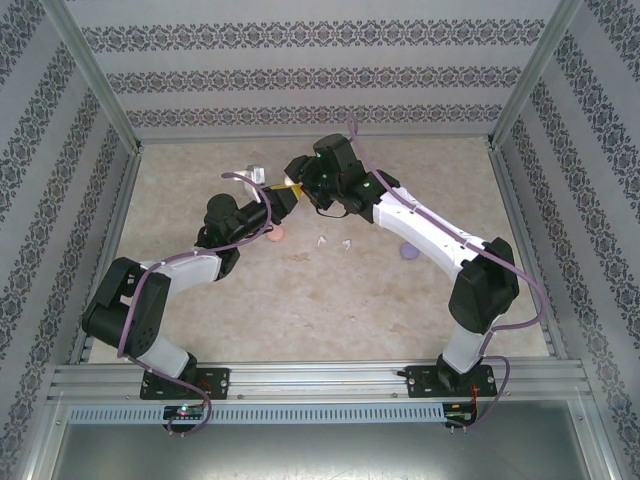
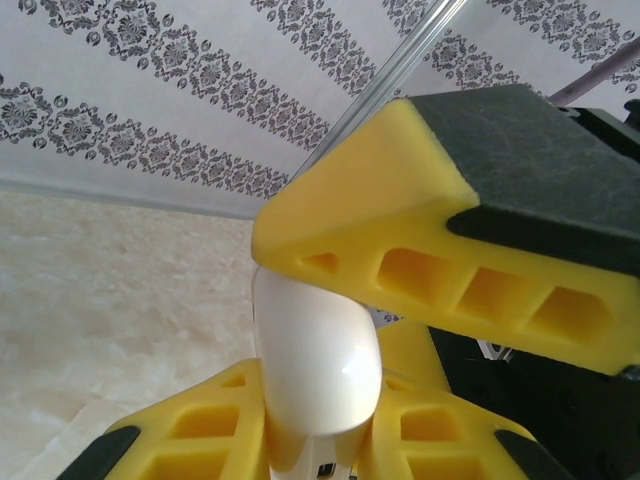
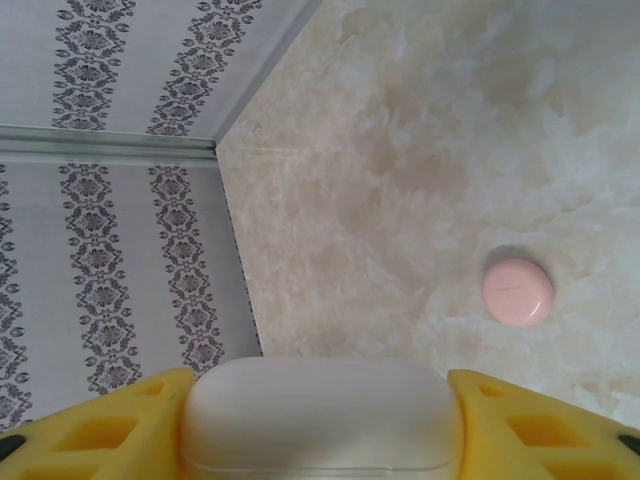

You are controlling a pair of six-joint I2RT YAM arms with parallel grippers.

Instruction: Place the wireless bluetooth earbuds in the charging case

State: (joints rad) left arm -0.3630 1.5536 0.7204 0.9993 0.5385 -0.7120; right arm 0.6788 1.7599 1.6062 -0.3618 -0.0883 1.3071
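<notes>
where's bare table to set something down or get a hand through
Free: the broad near strip of table between the two arm bases, and the far right corner behind the right arm. Crowded: mid-table, where the left gripper and right gripper meet near the pink case, two loose white earbuds and purple case.

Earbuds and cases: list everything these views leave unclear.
- Left wrist view: the white piece in the left gripper runs off the bottom edge; earbud or case part, unclear.
- Right wrist view: the white case in the right gripper is cut by the bottom edge; lid state hidden.
- Top view: the white specks near the pink case are too small to identify.
</notes>
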